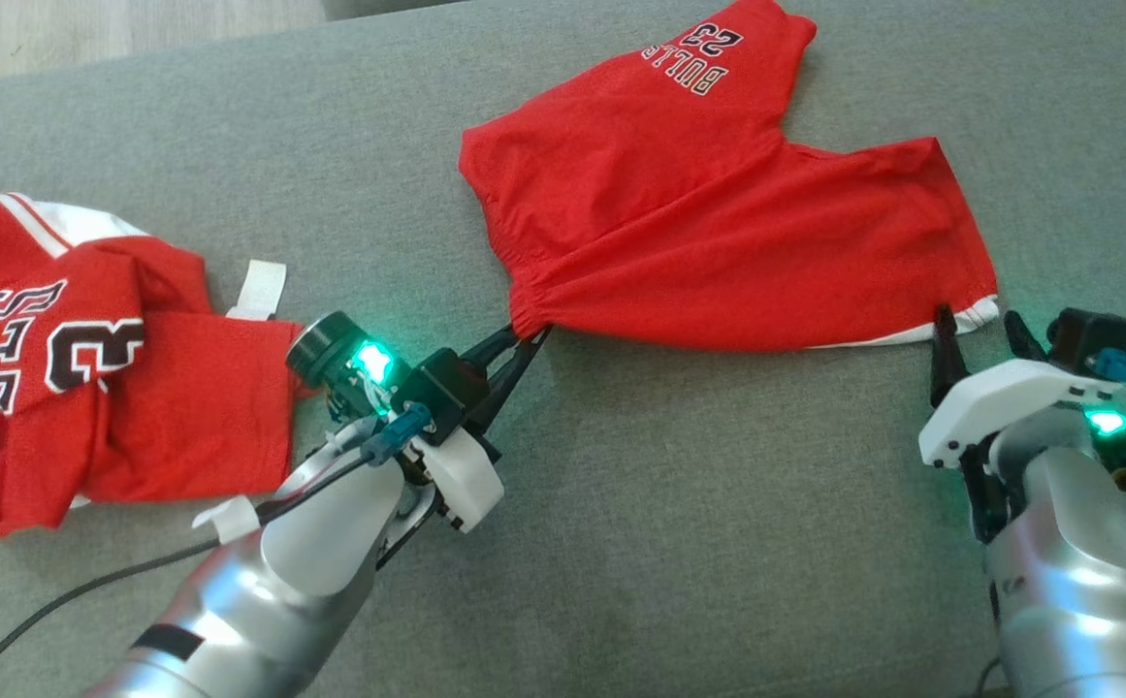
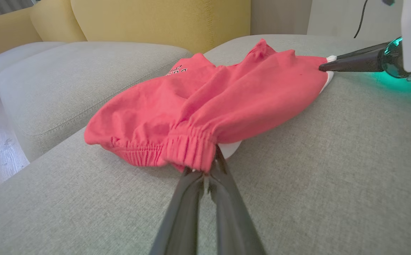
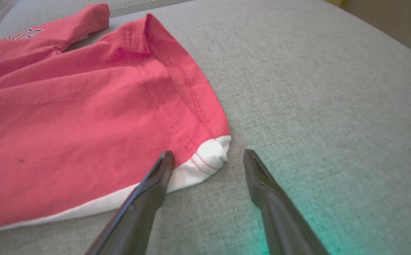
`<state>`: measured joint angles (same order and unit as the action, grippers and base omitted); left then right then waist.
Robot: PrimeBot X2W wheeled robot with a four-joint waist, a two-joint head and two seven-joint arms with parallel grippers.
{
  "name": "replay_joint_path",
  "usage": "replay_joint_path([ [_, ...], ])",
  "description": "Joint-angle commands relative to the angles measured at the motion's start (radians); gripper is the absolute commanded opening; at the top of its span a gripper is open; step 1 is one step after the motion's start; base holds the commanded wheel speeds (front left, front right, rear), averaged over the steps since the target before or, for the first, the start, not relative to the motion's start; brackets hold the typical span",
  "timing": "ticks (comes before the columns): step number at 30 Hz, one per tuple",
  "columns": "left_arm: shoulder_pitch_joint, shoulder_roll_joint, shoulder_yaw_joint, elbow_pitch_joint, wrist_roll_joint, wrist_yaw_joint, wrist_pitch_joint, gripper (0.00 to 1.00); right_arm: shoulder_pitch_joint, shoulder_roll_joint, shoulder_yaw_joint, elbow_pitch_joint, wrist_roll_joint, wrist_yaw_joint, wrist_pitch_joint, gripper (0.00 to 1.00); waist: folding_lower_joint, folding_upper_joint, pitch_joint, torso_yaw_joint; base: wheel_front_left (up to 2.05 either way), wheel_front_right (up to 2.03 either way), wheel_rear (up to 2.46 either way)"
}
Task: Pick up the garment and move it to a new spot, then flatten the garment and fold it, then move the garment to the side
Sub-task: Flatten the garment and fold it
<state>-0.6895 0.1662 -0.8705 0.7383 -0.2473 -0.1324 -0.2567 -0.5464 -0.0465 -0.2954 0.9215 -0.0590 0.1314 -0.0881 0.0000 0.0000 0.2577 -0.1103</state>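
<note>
- Held waistband [image 1: 524, 315] of shorts [image 1: 698, 242] in closed left gripper [image 1: 529, 334], near left; could have slipped under pull.
- Held right gripper [image 1: 981, 334] open around near-right hem corner [image 1: 978, 310]; could have snagged couch [image 1: 669, 485].

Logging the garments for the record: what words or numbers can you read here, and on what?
"BULLS 23": on a leg of the red shorts, upside down in the head view.
Large numerals on the red jersey: crumpled, not surely readable.
Same shorts print in both wrist views: too small or cut off to read.
</note>
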Motion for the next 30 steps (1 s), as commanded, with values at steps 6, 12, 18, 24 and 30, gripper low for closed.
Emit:
replay_joint_path([
  [6,-0.038,0.013,0.022,-0.025,-0.012,0.006,-0.005,0.00,-0.062,-0.004,0.028,0.068,-0.005,-0.001,-0.041,0.00,0.0000,0.0000,-0.004,0.002,0.00,0.00,0.00],
  [12,-0.023,0.019,0.021,-0.004,-0.021,0.015,-0.005,0.00,-0.084,-0.004,0.025,0.082,-0.036,-0.001,-0.112,0.00,0.0000,0.0000,-0.029,-0.012,0.00,0.00,0.00],
  [18,-0.011,0.029,0.018,0.014,-0.033,0.014,-0.002,0.00,-0.102,-0.004,0.103,0.030,0.024,-0.001,-0.157,0.00,0.0000,0.0000,-0.066,-0.028,0.00,0.00,0.00],
  [24,-0.013,0.051,0.024,0.012,-0.055,0.012,0.005,0.00,-0.107,-0.004,0.234,-0.119,0.176,-0.001,-0.161,0.00,0.0000,0.0000,-0.131,-0.041,0.00,0.00,0.00],
  [30,-0.087,0.096,0.042,-0.037,-0.114,0.005,0.058,0.00,-0.125,-0.004,0.311,-0.322,0.274,-0.001,-0.068,0.00,0.0000,0.0000,-0.205,-0.027,0.00,0.00,0.00],
])
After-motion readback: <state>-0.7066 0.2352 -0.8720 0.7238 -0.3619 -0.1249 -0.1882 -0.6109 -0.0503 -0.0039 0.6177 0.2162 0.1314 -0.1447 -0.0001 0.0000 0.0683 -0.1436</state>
